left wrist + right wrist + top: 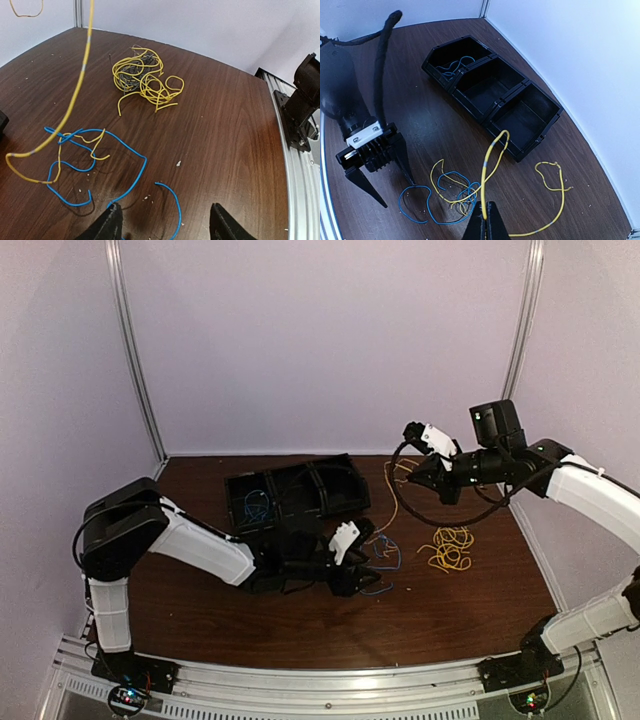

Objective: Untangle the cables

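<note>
While the right gripper (485, 221) pinches the yellow cable (487, 170) aloft, its lower end threads the blue cable (145, 161) lying just ahead of the left gripper (165, 220), jaws partly open, empty.

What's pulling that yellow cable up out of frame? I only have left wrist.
Observer: The right end effector, shut on the yellow cable and raised above the table.
Operator: Any bin nearby?
Observer: Yes, a black three-compartment tray toward the rear of the table.
Operator: Anything in it?
Observer: A blue cable lies in one end compartment, the left one in the top view.
</note>
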Robot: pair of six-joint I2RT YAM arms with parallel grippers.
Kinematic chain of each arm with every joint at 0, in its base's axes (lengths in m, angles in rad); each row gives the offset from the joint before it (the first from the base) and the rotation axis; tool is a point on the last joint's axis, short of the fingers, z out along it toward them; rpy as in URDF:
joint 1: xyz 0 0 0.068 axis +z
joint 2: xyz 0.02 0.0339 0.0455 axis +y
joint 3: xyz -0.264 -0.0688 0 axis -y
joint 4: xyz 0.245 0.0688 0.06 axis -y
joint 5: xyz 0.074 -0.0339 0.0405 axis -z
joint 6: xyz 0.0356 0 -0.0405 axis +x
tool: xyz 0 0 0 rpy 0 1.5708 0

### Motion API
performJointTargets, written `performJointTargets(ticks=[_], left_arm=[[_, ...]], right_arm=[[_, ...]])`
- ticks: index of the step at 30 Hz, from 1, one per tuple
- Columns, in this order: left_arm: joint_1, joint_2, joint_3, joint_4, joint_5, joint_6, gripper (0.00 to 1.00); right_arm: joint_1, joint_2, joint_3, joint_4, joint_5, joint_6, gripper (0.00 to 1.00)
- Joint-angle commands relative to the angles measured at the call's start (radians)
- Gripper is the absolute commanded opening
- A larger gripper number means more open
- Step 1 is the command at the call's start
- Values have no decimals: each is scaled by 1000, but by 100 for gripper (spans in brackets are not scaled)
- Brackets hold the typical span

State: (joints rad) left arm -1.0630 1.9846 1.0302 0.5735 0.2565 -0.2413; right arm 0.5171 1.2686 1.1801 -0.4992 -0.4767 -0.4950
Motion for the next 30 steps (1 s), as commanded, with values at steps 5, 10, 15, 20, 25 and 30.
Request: performJointTargets(ticks=[5, 10, 15, 20, 25, 30], left_arm=[[-14, 109, 94, 47, -155, 195, 64], [-19, 172, 162, 3, -235, 292, 65], [-21, 238, 239, -30, -270, 333, 59], [-26, 307, 324, -96, -268, 378, 48], [-40, 316, 339, -143, -292, 423, 28], [-45, 289, 317, -167, -330, 447, 10]], right_arm=[[-2, 9, 3, 42, 11, 47, 0], [-2, 11, 4, 41, -4, 58, 0], [-2, 14, 5, 44, -14, 64, 0], [-2, 18, 6, 45, -18, 66, 0], [-11, 14, -7, 52, -4, 65, 0], [-44, 19, -22, 74, 3, 74, 0]])
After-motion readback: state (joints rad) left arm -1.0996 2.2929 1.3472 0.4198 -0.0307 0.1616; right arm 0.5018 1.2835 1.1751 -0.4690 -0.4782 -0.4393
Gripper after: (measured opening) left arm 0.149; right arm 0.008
